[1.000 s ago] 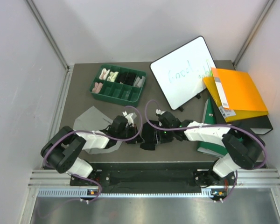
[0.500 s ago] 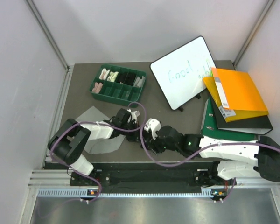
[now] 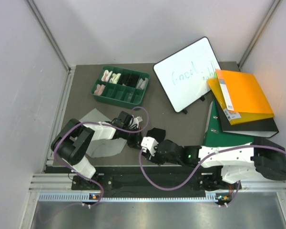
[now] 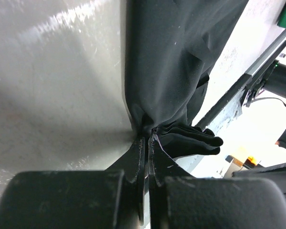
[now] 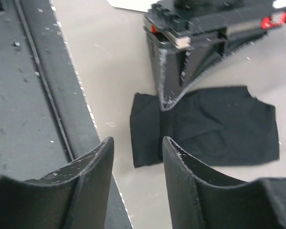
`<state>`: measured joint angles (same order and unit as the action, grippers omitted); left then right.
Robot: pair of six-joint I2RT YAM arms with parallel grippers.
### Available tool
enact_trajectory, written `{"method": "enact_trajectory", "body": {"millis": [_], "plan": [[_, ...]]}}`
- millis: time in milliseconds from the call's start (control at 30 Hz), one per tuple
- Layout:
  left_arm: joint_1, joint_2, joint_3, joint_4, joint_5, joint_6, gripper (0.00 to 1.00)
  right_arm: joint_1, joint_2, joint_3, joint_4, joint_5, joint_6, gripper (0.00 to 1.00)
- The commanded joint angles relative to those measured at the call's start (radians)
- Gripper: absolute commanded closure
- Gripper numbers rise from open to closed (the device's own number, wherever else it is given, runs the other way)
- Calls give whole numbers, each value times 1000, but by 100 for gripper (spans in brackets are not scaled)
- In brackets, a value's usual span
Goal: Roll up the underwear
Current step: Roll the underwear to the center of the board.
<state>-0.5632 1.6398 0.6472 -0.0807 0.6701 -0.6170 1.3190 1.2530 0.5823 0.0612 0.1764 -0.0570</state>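
While my left claw pinches an edge of the black underwear, which lies flat at the near edge of the table, my right claw hangs wide beside it.

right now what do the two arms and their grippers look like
Both are white links between black joints: left arm, right arm. A purple cable loops along each. The left gripper and right gripper have black tapering fingers; the right one's are scuffed pale at the edges.
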Motion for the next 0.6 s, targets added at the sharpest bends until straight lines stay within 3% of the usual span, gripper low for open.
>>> {"method": "enact_trajectory", "body": {"millis": [0, 233, 567], "plan": [[2, 48, -31, -165, -76, 63, 100, 23, 26, 10, 75, -58, -40, 56], [3, 52, -31, -162, -69, 62, 100, 29, 83, 22, 63, -118, -33, 60], [5, 52, -35, -160, -66, 63, 100, 29, 201, 36, 52, -19, -24, 63]]}}
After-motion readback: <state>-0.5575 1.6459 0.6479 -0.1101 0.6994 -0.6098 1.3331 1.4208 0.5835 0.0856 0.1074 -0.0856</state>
